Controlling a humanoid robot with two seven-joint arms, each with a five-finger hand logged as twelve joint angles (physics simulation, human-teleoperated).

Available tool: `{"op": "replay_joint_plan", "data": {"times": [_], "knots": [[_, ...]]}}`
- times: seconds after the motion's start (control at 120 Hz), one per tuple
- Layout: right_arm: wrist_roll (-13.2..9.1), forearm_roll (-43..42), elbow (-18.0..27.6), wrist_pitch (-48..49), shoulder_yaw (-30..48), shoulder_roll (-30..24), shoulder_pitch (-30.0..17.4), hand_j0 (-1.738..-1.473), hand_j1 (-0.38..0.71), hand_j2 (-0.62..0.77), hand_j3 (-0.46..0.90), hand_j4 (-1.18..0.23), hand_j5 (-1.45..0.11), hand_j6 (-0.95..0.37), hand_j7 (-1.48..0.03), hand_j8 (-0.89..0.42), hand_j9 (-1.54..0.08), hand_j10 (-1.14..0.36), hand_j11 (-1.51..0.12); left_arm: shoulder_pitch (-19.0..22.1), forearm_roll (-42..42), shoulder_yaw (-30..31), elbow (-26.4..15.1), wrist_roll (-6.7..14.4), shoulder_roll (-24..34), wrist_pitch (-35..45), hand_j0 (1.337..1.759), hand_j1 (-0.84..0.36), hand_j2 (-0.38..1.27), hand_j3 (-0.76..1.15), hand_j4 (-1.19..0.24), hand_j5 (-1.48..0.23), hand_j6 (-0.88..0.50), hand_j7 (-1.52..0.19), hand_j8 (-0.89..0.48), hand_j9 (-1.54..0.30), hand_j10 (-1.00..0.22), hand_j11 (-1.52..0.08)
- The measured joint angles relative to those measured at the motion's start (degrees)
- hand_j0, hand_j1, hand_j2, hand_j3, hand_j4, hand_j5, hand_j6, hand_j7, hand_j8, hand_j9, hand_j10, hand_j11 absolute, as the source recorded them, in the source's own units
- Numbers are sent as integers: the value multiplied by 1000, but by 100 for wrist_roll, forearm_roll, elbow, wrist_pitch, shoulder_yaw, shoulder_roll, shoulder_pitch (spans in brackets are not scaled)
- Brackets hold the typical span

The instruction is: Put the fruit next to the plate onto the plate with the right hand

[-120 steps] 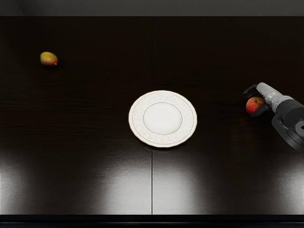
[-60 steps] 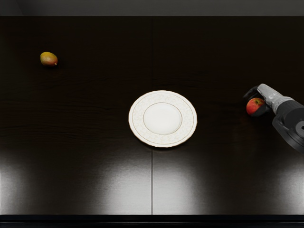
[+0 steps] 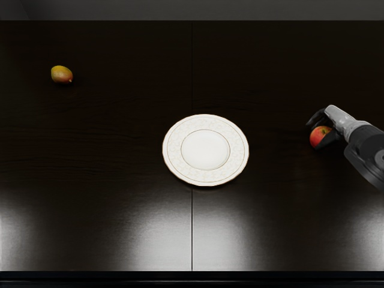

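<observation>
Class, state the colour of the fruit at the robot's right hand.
The apple is red with a yellow-green patch; the head view shows it best.

Red apple well right of white plate

Red apple, white gold-rimmed plate

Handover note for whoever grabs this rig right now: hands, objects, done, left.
Hands: right robot hand has its fingers curled around the red apple, to the right of the plate. Whether the apple is off the table cannot be told. Left arm is out of view.
Things: the plate sits at table centre and holds no fruit. A yellow-green fruit lies at the far left back, well away from the plate.
Done: grasp on the apple.
Left: carry it over the plate, set it down, release.
</observation>
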Motion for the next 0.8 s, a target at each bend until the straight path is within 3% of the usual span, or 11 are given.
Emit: {"op": "replay_joint_plan", "data": {"times": [0.183, 0.8], "knots": [[-16, 57, 27, 2, 28, -4, 23, -1656, 209, 244, 0, -610, -787, -605, -788, -440, -793, -513, -789, 0, 0, 0, 0, 1, 0, 0, 1658, 69, 47, 0, -234, -303, -234, -303, -234, -303, -234, -303], [-113, 400, 400, 189, 32, 0, 537, -1656, 203, 230, 0, -604, -780, -608, -782, -446, -782, -523, -771, 0, -1, 1, 0, 0, 0, 0, 1658, 69, 47, 0, -234, -303, -234, -303, -234, -303, -234, -303]]}}
